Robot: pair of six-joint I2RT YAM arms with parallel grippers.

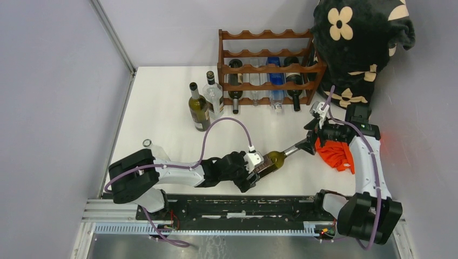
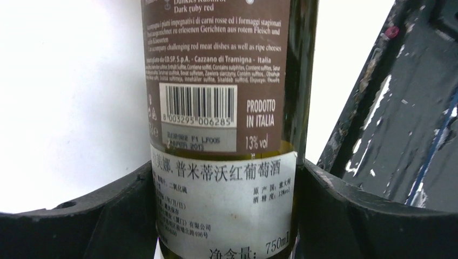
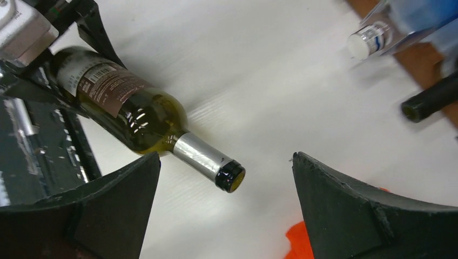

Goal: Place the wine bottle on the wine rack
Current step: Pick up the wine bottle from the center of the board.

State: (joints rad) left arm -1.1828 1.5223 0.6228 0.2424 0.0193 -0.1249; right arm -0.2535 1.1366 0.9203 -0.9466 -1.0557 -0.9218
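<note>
The bottle lies on its side near the front middle of the surface. In the top view its base points to 8 o'clock and its neck to 2 o'clock. The left hand clamps it across the lower body. Its wrist view shows the two black fingers pressed against either side of the glass, over the white back label.

The right hand sits just off the cap at 2 o'clock, spread wide and holding nothing. In its wrist view the black cap pokes into the gap and touches neither side.

The rack stands well apart at 12 o'clock, at the far edge of the surface, with racked bottles in it. Two upright bottles stand just beside its 9 o'clock end.

I cannot tell whether the bottle rests on the surface or hangs just above it. The left wrist view cuts off its neck and base. In the right wrist view the rack is a blurred sliver at 2 o'clock. An orange cloth lies partly under the right arm. Flowered black fabric sits beside the rack's 3 o'clock end.
</note>
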